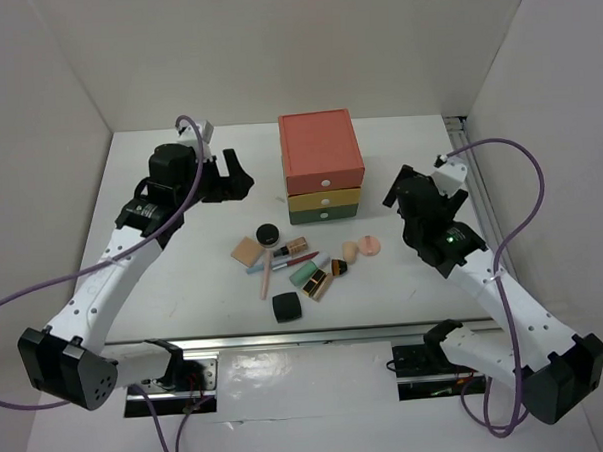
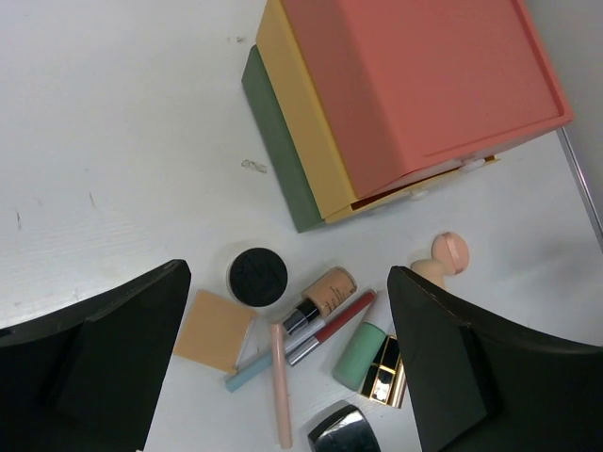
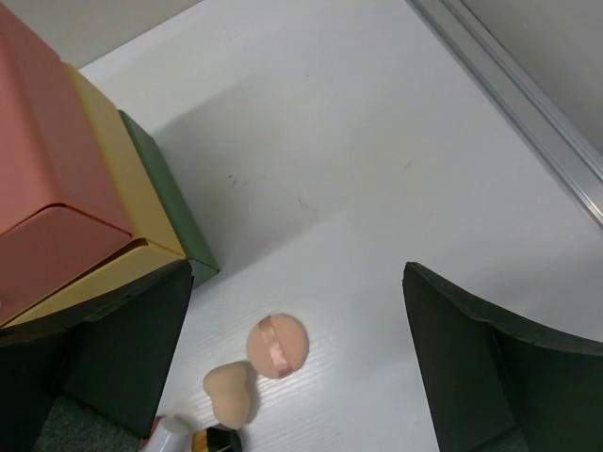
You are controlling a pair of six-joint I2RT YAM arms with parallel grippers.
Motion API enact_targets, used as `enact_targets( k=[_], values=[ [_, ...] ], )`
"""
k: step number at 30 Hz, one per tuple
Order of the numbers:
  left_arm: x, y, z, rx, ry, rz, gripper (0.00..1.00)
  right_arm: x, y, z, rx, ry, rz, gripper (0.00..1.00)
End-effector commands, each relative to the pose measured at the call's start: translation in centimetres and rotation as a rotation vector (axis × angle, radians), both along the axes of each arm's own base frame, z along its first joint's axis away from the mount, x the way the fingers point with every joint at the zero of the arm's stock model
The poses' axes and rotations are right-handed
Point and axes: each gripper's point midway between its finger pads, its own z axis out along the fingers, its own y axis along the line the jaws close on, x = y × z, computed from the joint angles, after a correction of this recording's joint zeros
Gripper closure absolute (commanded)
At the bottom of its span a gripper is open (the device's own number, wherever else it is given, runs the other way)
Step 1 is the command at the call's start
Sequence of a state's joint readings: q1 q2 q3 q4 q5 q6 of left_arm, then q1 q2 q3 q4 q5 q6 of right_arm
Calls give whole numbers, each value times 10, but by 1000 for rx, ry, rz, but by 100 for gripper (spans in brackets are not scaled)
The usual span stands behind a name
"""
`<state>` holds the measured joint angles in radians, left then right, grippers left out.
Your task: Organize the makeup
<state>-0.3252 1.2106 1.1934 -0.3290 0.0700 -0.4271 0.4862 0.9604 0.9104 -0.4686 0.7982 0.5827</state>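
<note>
The makeup lies loose on the white table in front of the drawer box [image 1: 322, 165]. The left wrist view shows a tan compact [image 2: 213, 329], black jar [image 2: 258, 276], foundation bottle [image 2: 325, 295], red lip pencil [image 2: 339, 322], pink pencil [image 2: 281, 395], blue pencil [image 2: 247, 373], mint tube [image 2: 359, 355], gold-and-black lipstick [image 2: 384, 372] and black compact [image 2: 341, 431]. A round peach puff [image 3: 278, 347] and a peach sponge [image 3: 229, 393] lie to the right. My left gripper [image 1: 237, 177] hovers open left of the box. My right gripper [image 1: 400, 187] hangs open to its right. Both hold nothing.
The drawer box [image 2: 415, 85] stacks coral, yellow and green drawers, the yellow one slightly ajar. A metal rail [image 3: 513, 89] runs along the table's right edge. White walls close in the back and sides.
</note>
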Motion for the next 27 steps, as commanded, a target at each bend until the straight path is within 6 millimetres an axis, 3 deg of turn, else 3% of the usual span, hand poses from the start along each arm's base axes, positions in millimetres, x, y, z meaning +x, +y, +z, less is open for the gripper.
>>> enact_targets(
  k=[1,3,8,9,11,13,14,18,21,22,24,25,27],
  values=[
    [7,-9,15,8,-45,-51,0,11,4,-3,-26,17,16,0],
    [10,-10,23,3,-60,-51,0,15,5,-11,-35,43,4,0],
    [21,-27,22,1,-49,-137,0,24,7,-25,-62,144,-45,0],
    [26,-31,32,-8,-65,-148,0,21,9,-26,-73,150,-41,0],
    [37,-39,23,-10,-32,-172,3,14,26,-23,-103,137,11,3],
    [48,-46,32,-9,-43,-172,8,7,43,-22,-111,116,117,10],
    [57,-52,19,13,-13,-178,8,2,63,-25,-107,128,233,13],
    [79,-59,21,50,2,-137,5,-6,114,-22,-16,71,459,7],
    [97,-79,16,45,17,-155,8,3,139,-18,-1,12,505,7],
    [109,-84,15,44,14,-155,11,7,147,-26,-19,24,520,7],
    [115,-90,9,32,48,-159,15,18,163,-13,-15,-20,546,7],
    [118,-96,16,28,37,-168,19,22,174,-20,-19,0,579,9],
    [127,-100,-1,56,63,-146,20,34,189,-12,-7,-33,606,9]
  ],
)
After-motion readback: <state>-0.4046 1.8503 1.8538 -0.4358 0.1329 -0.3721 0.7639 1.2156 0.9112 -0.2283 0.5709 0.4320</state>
